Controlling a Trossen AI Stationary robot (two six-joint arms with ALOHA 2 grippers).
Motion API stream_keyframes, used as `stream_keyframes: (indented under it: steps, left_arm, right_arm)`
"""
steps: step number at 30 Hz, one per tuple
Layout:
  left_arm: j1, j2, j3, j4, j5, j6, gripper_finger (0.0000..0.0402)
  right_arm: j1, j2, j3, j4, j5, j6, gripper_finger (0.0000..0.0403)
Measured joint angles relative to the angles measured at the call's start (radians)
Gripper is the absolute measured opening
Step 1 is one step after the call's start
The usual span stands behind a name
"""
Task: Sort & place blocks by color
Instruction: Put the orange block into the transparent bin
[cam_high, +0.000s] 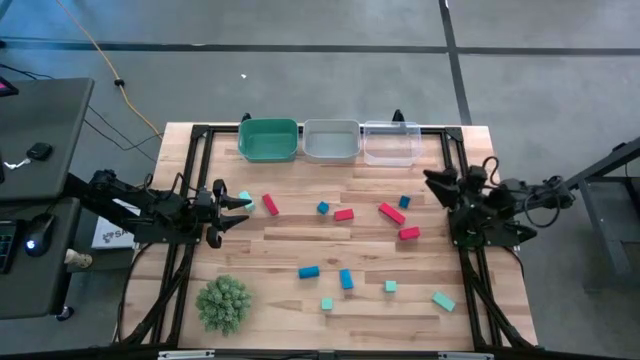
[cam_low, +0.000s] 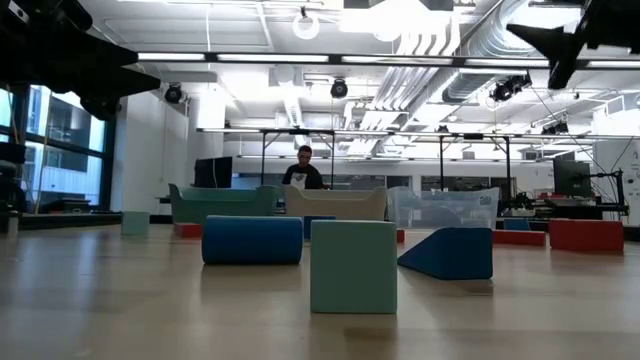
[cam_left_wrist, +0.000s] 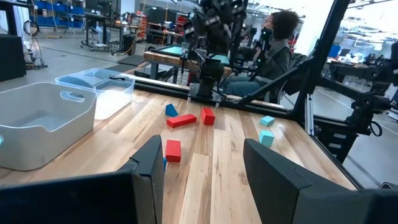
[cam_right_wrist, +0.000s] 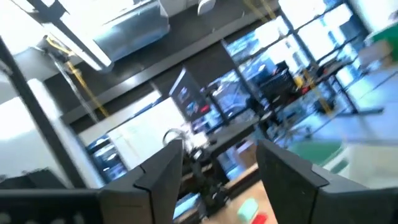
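Red, blue and light teal blocks lie scattered on the wooden table (cam_high: 300, 240). Among them are a red bar (cam_high: 270, 205), a teal block (cam_high: 245, 198), a blue bar (cam_high: 308, 271) and a teal piece (cam_high: 443, 300). My left gripper (cam_high: 240, 203) stands open at the table's left edge, level, with the teal block and red bar just ahead of its fingers. In its wrist view the left gripper (cam_left_wrist: 202, 155) holds nothing. My right gripper (cam_high: 435, 183) is raised at the right edge, open and tipped upward. The right gripper (cam_right_wrist: 217, 155) is empty.
Three bins stand in a row at the far edge: green (cam_high: 268, 140), grey (cam_high: 331, 141) and clear (cam_high: 390, 143). A green spiky plant ball (cam_high: 223, 303) sits near the front left corner. A person (cam_low: 303, 168) sits beyond the table's far side.
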Motion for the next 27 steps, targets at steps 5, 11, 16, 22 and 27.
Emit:
stream_keyframes:
  steps: [5, 11, 16, 22, 27]
  left_arm:
    - [0.000, 0.000, 0.000, 0.000, 0.000, 0.000, 0.0147]
    - [0.000, 0.000, 0.000, 0.000, 0.000, 0.000, 0.0147]
    - [0.000, 0.000, 0.000, 0.000, 0.000, 0.000, 0.0147]
    - [0.000, 0.000, 0.000, 0.000, 0.000, 0.000, 0.0147]
    - [0.000, 0.000, 0.000, 0.000, 0.000, 0.000, 0.0147]
  right_arm:
    - [0.000, 0.056, 0.118, -0.090, 0.023, -0.058, 0.0207]
    - [0.000, 0.190, 0.326, -0.442, 0.083, 0.063, 0.0207]
    - [0.000, 0.353, 0.479, -0.777, 0.100, 0.276, 0.0207]
    - [0.000, 0.548, 0.576, -1.022, 0.033, 0.457, 0.0207]
    - [0.000, 0.681, 0.584, -1.044, -0.070, 0.475, 0.0207]
